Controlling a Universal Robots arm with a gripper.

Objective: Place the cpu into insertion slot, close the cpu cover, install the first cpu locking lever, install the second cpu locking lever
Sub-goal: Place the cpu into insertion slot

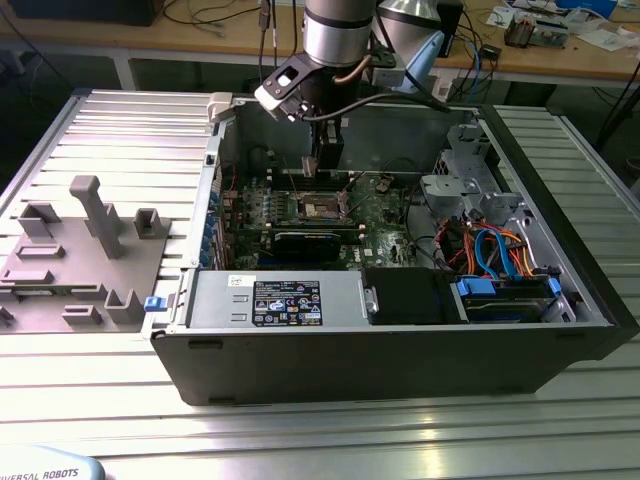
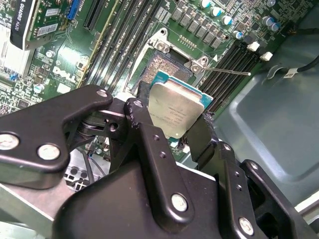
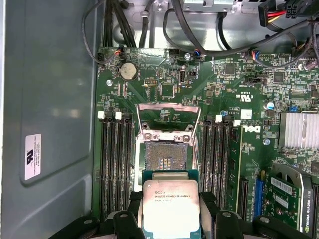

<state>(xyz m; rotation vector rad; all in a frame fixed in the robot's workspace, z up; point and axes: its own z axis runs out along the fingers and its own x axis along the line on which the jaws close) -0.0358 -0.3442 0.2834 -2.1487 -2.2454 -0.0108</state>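
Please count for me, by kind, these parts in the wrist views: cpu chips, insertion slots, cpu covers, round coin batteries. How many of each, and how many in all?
cpu, held in the hand: 1
insertion slot, uncovered: 1
cpu cover, open: 1
coin battery: 1
Total: 4

The silver arm (image 1: 338,30) reaches straight down from above, its wrist upright and the black hand (image 1: 327,160) pointing downward at its end. In both wrist views the two black fingers (image 2: 149,134) press against opposite edges of the cpu (image 3: 171,206), closed on it and gripping it between their tips.
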